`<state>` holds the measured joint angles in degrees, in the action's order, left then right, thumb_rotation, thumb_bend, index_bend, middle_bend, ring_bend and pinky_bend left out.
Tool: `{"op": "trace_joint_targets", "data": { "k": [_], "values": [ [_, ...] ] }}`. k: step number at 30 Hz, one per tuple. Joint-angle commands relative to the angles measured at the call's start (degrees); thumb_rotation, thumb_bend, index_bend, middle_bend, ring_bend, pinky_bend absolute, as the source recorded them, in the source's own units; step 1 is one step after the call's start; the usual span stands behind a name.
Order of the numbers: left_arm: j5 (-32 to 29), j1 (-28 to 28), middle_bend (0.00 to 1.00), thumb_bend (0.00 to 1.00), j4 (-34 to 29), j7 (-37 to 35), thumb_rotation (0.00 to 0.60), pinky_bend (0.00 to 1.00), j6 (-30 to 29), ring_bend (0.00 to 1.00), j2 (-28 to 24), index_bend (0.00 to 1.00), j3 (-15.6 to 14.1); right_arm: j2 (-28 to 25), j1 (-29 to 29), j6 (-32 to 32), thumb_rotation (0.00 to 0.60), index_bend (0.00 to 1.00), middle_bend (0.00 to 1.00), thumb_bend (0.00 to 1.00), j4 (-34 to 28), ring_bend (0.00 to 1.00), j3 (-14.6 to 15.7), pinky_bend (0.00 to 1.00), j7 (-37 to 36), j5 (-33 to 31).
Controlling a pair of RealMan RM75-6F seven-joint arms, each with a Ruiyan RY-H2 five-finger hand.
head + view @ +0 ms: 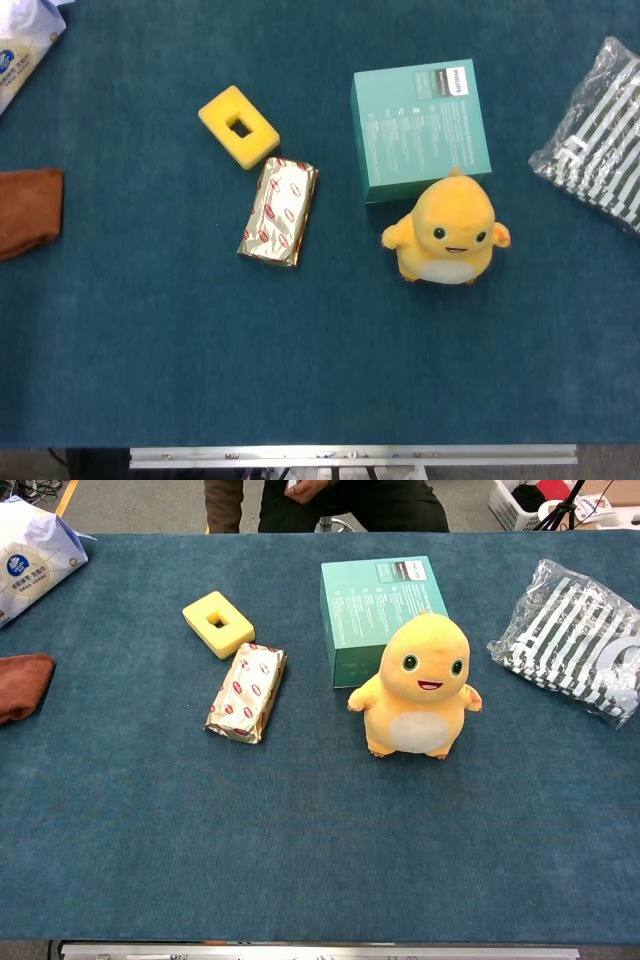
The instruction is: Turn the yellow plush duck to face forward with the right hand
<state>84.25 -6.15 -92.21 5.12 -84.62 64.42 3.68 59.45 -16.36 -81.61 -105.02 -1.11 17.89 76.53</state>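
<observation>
The yellow plush duck (447, 232) (418, 687) stands upright on the blue table, right of centre. Its face with two dark eyes, open mouth and white belly points toward the table's front edge. It stands just in front of a teal box (420, 128) (380, 615), and whether they touch I cannot tell. Nothing touches or holds the duck. Neither of my hands shows in the head view or the chest view.
A yellow foam block (238, 126) and a foil-wrapped packet (279, 212) lie left of centre. A striped plastic bag (578, 640) is at the right edge. A brown cloth (27, 210) and a white bag (32, 549) sit at the far left. A person sits behind the table.
</observation>
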Motion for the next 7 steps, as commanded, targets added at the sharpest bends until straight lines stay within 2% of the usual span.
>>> {"op": "trace_joint_targets", "data": {
  "k": [1,7],
  "values": [
    [0.12,-0.17,0.47,0.38,0.10,-0.09,0.600,0.39,0.00,0.37,0.21,0.45,0.10,0.92,2.30,-2.30,0.600,0.00,0.13,0.00,0.89,0.01,-0.06,0.08,-0.62,-0.33],
    [0.16,-0.55,0.47,0.38,0.20,0.11,0.600,0.39,0.55,0.37,0.47,0.45,0.02,1.10,3.72,-2.65,0.600,0.00,0.13,0.00,1.16,0.01,-0.16,0.08,-1.26,0.36]
  ]
}}
